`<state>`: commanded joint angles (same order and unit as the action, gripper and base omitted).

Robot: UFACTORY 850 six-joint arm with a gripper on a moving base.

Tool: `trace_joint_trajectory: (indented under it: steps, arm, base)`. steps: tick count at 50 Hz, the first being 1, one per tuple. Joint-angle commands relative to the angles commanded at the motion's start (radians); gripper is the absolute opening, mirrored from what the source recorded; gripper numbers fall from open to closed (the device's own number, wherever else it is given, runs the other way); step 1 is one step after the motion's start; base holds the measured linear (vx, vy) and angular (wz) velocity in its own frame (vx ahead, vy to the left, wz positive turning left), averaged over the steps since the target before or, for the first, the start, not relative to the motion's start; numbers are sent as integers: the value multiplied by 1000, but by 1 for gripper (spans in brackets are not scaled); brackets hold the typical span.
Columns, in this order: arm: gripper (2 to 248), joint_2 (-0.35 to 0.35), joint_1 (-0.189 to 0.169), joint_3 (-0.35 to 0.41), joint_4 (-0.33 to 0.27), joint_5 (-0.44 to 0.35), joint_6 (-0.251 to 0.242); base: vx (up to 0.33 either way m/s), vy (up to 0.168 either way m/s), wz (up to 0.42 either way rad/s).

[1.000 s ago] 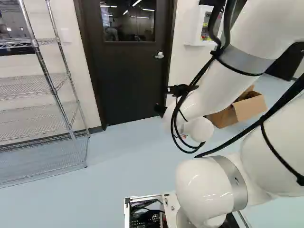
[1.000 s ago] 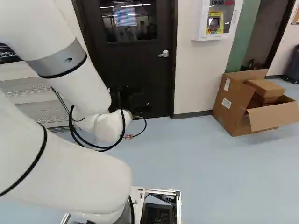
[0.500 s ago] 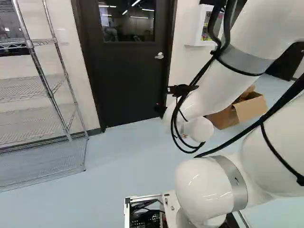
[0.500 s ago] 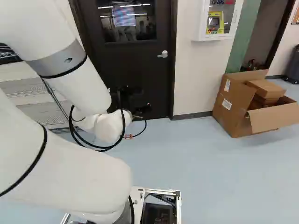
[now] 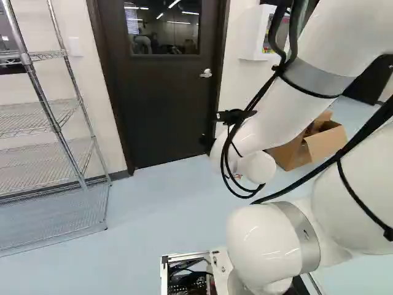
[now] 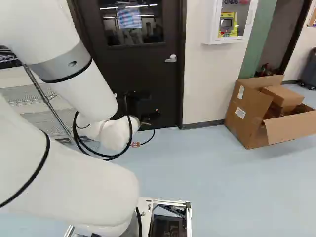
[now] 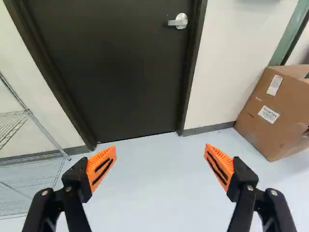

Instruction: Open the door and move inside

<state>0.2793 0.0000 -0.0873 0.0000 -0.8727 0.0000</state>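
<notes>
The claw [image 7: 161, 146] is spread wide and empty, likely to suit the handle [image 5: 206, 73] at the upper middle of the left base view. The door [image 5: 169, 104] is shut, so the handle probably needs turning first.

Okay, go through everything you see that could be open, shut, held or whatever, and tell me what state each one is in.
Door: closed.
Door handle: lever roughly level, nothing gripping it.
Gripper: open, nothing between its fingers.
Cardboard box: open, one flap folded outward.
Smaller box: inside the open one.
Wall cabinet: looks shut.
Wire rack: standing upright.
</notes>
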Motion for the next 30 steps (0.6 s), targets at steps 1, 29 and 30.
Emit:
trace_joint_trajectory:
  steps: [1, 29, 30]
  arm:
    - [247, 0, 0, 0, 0, 0, 0]
    - [247, 0, 0, 0, 0, 0, 0]
    - [247, 0, 0, 0, 0, 0, 0]
  base:
    - [148, -2, -24]
    - [162, 0, -19]
    - [158, -16, 1]
